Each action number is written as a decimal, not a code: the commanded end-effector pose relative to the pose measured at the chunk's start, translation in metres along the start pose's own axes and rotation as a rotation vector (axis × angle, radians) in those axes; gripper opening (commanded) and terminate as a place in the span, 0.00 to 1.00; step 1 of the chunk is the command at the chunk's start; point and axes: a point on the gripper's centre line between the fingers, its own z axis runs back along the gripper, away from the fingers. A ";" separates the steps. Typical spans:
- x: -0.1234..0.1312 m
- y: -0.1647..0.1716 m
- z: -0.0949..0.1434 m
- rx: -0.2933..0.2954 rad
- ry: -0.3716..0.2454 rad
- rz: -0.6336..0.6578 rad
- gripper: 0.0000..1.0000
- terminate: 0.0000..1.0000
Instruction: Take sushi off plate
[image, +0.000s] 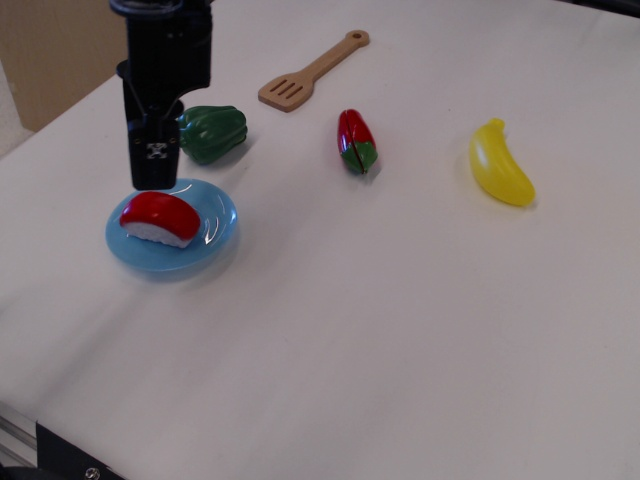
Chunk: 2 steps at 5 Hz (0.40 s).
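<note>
One fixed camera here, perched high off the near edge of the white surface (400, 330) and tilted down across it. The near edge cuts the lower left of the frame, the far side runs out the top, mid-range framing.

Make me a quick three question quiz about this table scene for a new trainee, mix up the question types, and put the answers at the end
1. True or false: the sushi lies on the plate.
2. Multiple choice: which thing lies nearest the plate? A) banana B) green pepper C) wooden spatula
3. Short answer: where is the gripper relative to the sushi?

Key
1. True. The sushi rests on the plate's left half.
2. B. The green pepper sits just behind the plate.
3. Just above and behind the sushi, over the plate's far rim. It is seen side-on, so whether its jaws are open cannot be told, and it does not appear to grip the sushi.
</note>
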 end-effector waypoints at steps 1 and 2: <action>-0.012 0.030 -0.007 0.040 -0.036 -0.087 1.00 0.00; -0.009 0.031 -0.020 0.041 -0.029 -0.101 1.00 0.00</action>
